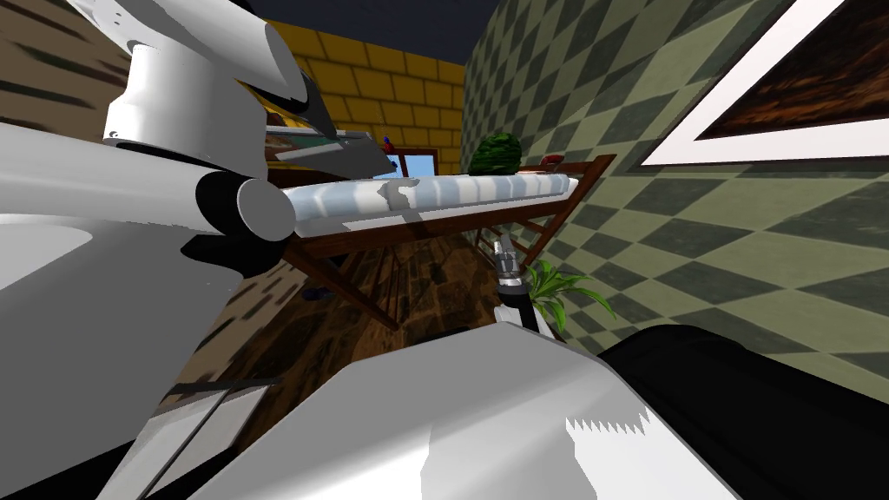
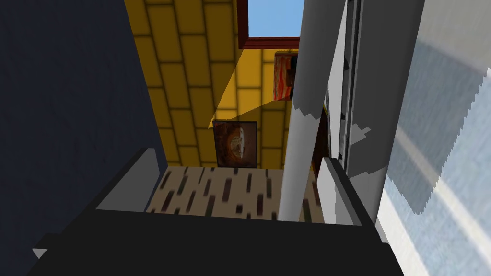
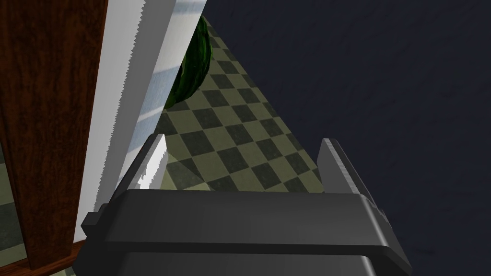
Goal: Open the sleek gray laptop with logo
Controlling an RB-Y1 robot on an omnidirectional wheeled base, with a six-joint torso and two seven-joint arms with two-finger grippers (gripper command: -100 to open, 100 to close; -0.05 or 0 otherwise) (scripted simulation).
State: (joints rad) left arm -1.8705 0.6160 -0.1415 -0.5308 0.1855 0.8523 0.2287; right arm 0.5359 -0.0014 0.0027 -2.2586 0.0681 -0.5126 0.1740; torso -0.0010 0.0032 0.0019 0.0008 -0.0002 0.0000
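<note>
The grey laptop (image 1: 334,146) lies near the left end of a striped table (image 1: 486,193), seen almost edge-on. In the left wrist view its thin light grey lid (image 2: 303,120) stands a little apart from the darker grey base (image 2: 364,81), with a narrow gap between them. My left gripper (image 2: 237,155) is open. The lid's edge lies between its fingers, close to one finger (image 2: 335,191). My right gripper (image 3: 243,139) is open with nothing in it, low beside the table's edge (image 3: 120,96). It appears small below the tabletop (image 1: 505,259).
A round dark green thing (image 1: 495,154) sits on the table further along. The table has a dark wooden frame and slanted legs (image 1: 347,286). A potted green plant (image 1: 556,291) stands on the floor by the checkered wall. My raised left arm (image 1: 200,95) hides the table's left end.
</note>
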